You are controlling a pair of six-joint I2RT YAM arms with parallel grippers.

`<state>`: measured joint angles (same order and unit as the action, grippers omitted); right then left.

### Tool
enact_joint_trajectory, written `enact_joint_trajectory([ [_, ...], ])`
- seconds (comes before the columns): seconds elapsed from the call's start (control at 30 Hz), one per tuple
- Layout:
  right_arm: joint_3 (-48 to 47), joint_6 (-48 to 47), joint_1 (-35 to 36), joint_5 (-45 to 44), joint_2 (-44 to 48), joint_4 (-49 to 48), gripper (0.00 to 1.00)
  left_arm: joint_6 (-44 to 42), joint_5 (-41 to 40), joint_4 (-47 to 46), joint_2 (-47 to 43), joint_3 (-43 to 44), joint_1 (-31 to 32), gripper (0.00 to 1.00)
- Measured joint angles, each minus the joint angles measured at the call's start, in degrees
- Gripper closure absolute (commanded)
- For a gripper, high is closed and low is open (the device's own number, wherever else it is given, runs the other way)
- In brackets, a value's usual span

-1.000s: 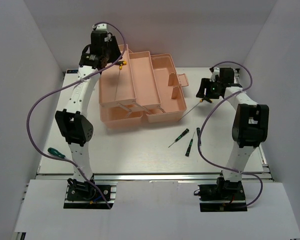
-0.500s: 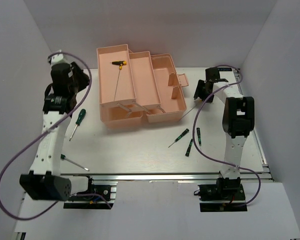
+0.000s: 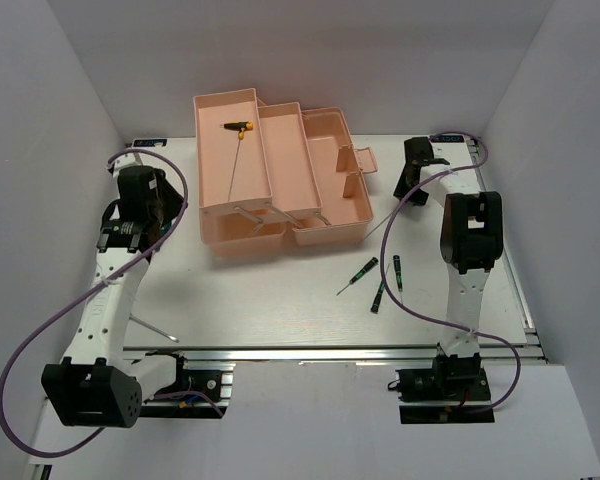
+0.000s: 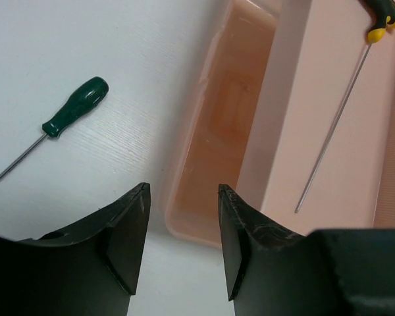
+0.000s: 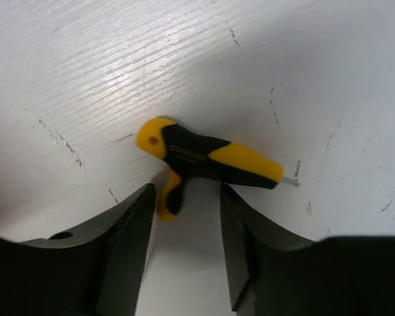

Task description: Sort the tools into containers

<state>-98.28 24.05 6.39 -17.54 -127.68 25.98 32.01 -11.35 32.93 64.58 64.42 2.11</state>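
Note:
The salmon-pink toolbox stands open at the back, its tiers spread. One yellow-and-black-handled rod lies in the top left tray, also in the left wrist view. My left gripper is open and empty above the table beside the toolbox's lower left compartment. The larger green screwdriver lies left of it. My right gripper is open, its jaws either side of a second yellow-and-black handle lying on the table. Three small screwdrivers lie right of centre.
A thin metal shaft lies near the front left edge by the left arm's base. The second rod's shaft runs down-left from the right gripper towards the toolbox's front right corner. White walls close in the table on three sides.
My left arm has swung off the toolbox's top tray to the left and come down over the larger green screwdriver. The right gripper has come down over the rod's handle.

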Motion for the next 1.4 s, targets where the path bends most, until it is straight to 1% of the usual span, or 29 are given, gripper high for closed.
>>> enact_joint_trajectory([
  [0.03, 0.0, 0.1, 0.0, -0.2, -0.1, 0.0, 0.56, 0.3, 0.0, 0.1, -0.2, -0.4, 0.0, 0.44],
  [0.07, -0.2, 0.1, 0.0, -0.3, -0.2, 0.0, 0.66, 0.7, 0.0, -0.1, -0.3, -1.0, 0.0, 0.44],
  [0.17, -0.4, 0.3, -0.3, 0.2, -0.4, -0.4, 0.84, 1.7, 0.0, 0.0, -0.9, -2.3, 0.0, 0.44],
  [0.2, -0.5, 0.4, -0.5, 0.5, -0.5, -0.5, 0.95, 1.9, -0.2, 0.0, -0.9, -2.7, 0.0, 0.44],
  [0.23, -0.5, 0.5, -0.8, 1.2, -0.5, -0.5, 1.00, 2.2, -0.3, 0.0, -1.0, -3.0, 0.0, 0.44],
  [0.27, -0.5, 0.6, -1.1, 1.8, -0.5, -0.6, 1.00, 2.6, -0.5, 0.2, -1.0, -3.3, 0.0, 0.44],
  [0.33, -0.5, 1.0, -1.9, 3.1, -0.5, -0.9, 1.00, 2.8, -1.1, 0.4, -1.0, -4.0, 0.0, 0.39],
  [0.43, -0.6, 1.0, -3.3, 5.6, -0.4, -1.1, 1.00, 3.3, -1.9, 1.6, -0.8, -4.7, -0.1, 0.36],
  [0.6, -0.4, -0.3, -7.2, 11.9, 1.5, -2.6, 1.00, 3.4, -3.0, 2.8, 0.5, -4.9, -0.8, 0.35],
  [0.77, -0.5, -1.0, -10.3, 20.4, 9.6, -8.4, 1.00, 3.1, -3.8, 3.1, 1.2, -4.9, -1.6, 0.34],
  [0.9, -2.4, 0.7, -9.0, 28.7, 17.2, -14.4, 1.00, 2.7, -4.8, 3.2, 1.8, -4.9, -2.1, 0.32],
  [1.0, -5.9, 2.1, -4.9, 34.4, 20.8, -18.4, 1.00, 2.3, -5.2, 3.5, 1.8, -4.9, -3.4, 0.32],
  [1.07, -8.6, 2.7, 0.1, 36.9, 22.2, -20.2, 1.00, 2.2, -5.5, 3.6, 1.8, -4.9, -4.1, 0.32],
  [1.17, -12.8, 3.9, 10.4, 39.1, 22.2, -22.8, 1.00, 2.0, -5.7, 3.7, 1.8, -5.0, -4.5, 0.32],
  [1.27, -18.8, 5.7, 20.6, 39.7, 18.8, -24.3, 1.00, 1.9, -5.7, 3.7, 1.7, -5.1, -4.5, 0.32],
  [1.33, -25.4, 6.9, 25.3, 39.3, 14.2, -24.9, 1.00, 1.9, -5.7, 3.6, 1.4, -5.5, -4.5, 0.32],
  [1.4, -32.8, 8.3, 28.3, 38.1, 8.5, -25.8, 1.00, 1.9, -5.6, 3.7, 0.9, -6.1, -4.5, 0.32],
])
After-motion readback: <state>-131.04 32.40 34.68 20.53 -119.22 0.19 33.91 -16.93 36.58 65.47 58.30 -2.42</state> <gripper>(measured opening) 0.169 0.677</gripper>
